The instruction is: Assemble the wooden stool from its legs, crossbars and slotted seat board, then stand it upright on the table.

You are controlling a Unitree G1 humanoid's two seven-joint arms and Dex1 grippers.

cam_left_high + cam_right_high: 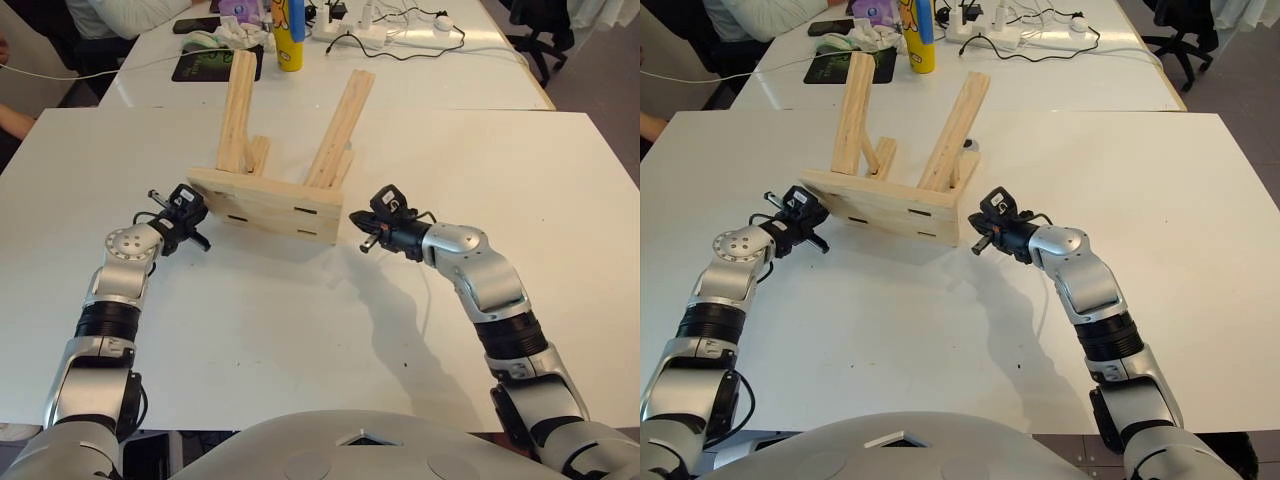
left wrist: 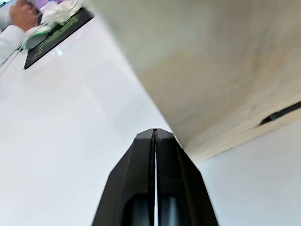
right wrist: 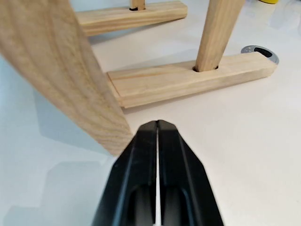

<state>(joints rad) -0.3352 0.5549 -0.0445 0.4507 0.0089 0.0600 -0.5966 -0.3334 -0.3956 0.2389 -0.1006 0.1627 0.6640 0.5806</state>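
Observation:
The wooden stool lies tipped on its side in the middle of the white table [image 1: 300, 330]. Its slotted seat board [image 1: 265, 205] stands on edge and faces me. Two long legs [image 1: 238, 100] slope up and away, and the lower pieces [image 3: 188, 80] rest on the table with a crossbar [image 3: 218, 33] rising from one. My left gripper [image 1: 200, 228] is shut, empty, right at the board's left end [image 2: 211, 70]. My right gripper [image 1: 362, 230] is shut, empty, a little off the board's right end [image 3: 61, 70].
A second table behind carries a yellow bottle [image 1: 289, 35], a dark mouse pad [image 1: 215, 65] and a power strip with cables [image 1: 390, 35]. A round grey cable port [image 3: 256, 51] lies just beyond the stool. Bare tabletop spreads in front and to the right.

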